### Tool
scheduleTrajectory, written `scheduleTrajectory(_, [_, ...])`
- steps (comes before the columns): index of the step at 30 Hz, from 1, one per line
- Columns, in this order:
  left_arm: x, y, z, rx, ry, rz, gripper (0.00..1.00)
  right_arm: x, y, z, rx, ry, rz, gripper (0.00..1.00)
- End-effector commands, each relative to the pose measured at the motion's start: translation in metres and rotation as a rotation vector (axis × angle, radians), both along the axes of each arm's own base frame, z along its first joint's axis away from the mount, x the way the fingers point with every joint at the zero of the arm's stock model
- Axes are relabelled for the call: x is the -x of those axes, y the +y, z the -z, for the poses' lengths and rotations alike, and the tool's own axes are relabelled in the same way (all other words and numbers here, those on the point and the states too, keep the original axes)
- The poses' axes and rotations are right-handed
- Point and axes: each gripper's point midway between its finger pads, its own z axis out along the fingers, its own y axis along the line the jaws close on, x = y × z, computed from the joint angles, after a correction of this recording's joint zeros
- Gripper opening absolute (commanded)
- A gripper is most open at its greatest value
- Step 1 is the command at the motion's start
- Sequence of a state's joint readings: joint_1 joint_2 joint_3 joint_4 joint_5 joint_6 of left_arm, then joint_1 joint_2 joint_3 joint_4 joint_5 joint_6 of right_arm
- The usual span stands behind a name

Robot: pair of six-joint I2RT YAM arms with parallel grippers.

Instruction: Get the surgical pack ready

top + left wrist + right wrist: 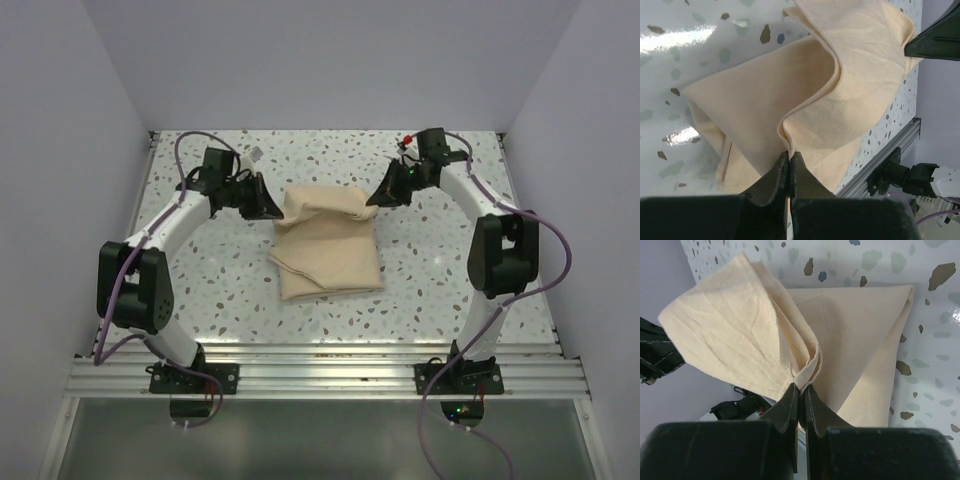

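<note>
The tan-beige cloth [328,245] lies folded on the speckled table [230,280], its far edge lifted off the surface. My left gripper [272,212] is shut on the cloth's far left corner; the left wrist view shows the jaws [789,154] pinching a fold of the cloth [840,95]. My right gripper [376,197] is shut on the far right corner; the right wrist view shows its jaws [803,387] pinching bunched layers of the cloth [740,335]. No tin, steel instruments or gauze squares show; whether they are under the cloth cannot be told.
White walls close in the table on the left, back and right. An aluminium rail [320,370] runs along the near edge, holding both arm bases. The right gripper's dark tip [935,40] shows in the left wrist view.
</note>
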State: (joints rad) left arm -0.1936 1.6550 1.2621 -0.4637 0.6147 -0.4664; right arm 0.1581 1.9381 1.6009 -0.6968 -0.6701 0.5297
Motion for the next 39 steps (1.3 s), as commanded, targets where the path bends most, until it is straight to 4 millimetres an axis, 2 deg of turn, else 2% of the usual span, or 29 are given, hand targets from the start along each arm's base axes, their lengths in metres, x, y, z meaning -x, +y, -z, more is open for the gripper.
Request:
scheduleTrajectory(1, [0.023,0.005,0.001,-0.031,-0.005,0.018,0.00,0.026,-0.006,-0.013,0.015,-0.013,-0.018,0.00])
scheduleTrajectory(6, [0.043,0.014,0.019,-0.071,0.057,-0.001,0.00,0.055,-0.010,-0.005,0.022,0.024,-0.034,0.00])
scheduleTrajectory(13, [0.067,0.013,0.035,-0.076,0.121,0.011,0.00,0.097,-0.019,0.029,0.056,0.113,-0.052,0.00])
scheduleTrajectory(20, [0.092,0.023,0.062,-0.126,0.227,0.001,0.00,0.115,-0.022,0.034,0.064,0.131,-0.083,0.00])
scheduleTrajectory(33, [0.111,0.035,0.084,-0.199,0.309,-0.031,0.00,0.148,-0.020,0.044,0.076,0.163,-0.147,0.01])
scheduleTrajectory(38, [0.117,0.038,0.088,-0.216,0.328,-0.029,0.00,0.161,-0.018,0.054,0.073,0.194,-0.163,0.08])
scheduleTrajectory(39, [0.118,0.039,0.089,-0.221,0.329,-0.028,0.00,0.163,-0.017,0.055,0.074,0.202,-0.170,0.14])
